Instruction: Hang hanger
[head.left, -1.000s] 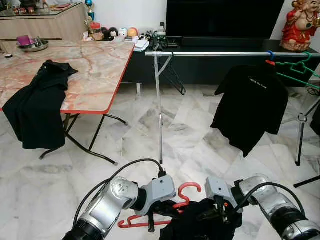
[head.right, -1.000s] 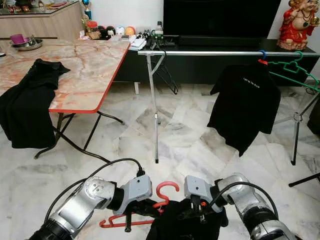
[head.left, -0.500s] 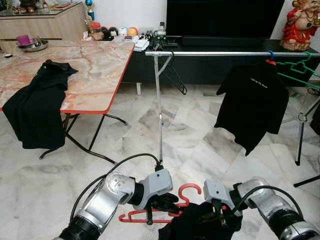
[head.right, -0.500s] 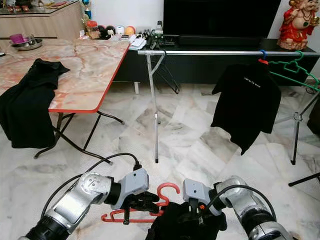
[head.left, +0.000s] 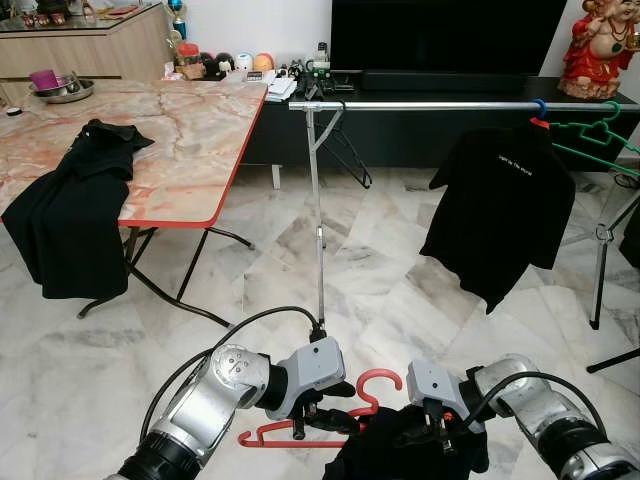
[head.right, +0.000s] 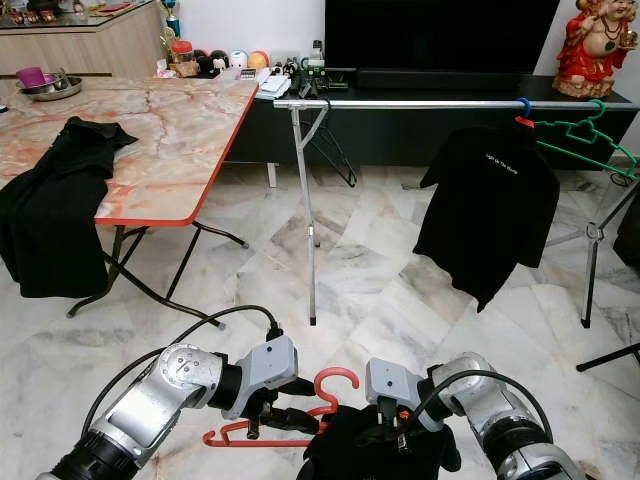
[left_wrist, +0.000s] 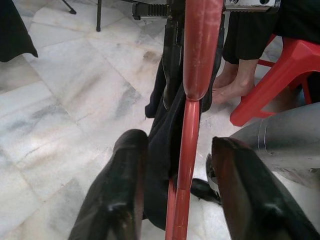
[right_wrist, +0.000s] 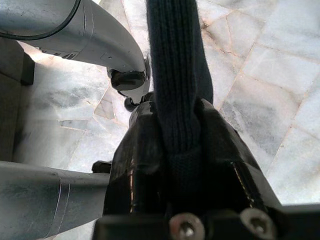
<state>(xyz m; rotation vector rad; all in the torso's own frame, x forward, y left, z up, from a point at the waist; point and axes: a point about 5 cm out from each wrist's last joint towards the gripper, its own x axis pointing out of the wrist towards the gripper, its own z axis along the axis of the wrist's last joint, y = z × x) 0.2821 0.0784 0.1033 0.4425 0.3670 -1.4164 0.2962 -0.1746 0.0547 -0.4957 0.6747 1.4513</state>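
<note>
A red hanger (head.left: 375, 384) hangs low in front of me, its hook up, with a black shirt (head.left: 395, 458) draped against it. My left gripper (head.left: 326, 420) is at the hanger's left arm. In the left wrist view its fingers (left_wrist: 125, 190) stand open, one on either side of the red bar (left_wrist: 192, 125), with small gaps. My right gripper (head.left: 441, 436) is shut on the shirt's ribbed collar (right_wrist: 175, 75). The silver clothes rail (head.left: 430, 105) stands ahead across the room.
On the rail hang a black shirt (head.left: 500, 205), green hangers (head.left: 595, 135) and a black hanger (head.left: 345, 150). A marble-topped folding table (head.left: 190, 150) stands to the left with a black garment (head.left: 65, 215) draped over its edge. A person's bare feet (left_wrist: 240, 82) rest by a red stool (left_wrist: 282, 62).
Both arms have stayed about where they were, and so have the hanger and shirt. The right gripper has stayed shut on the collar.
</note>
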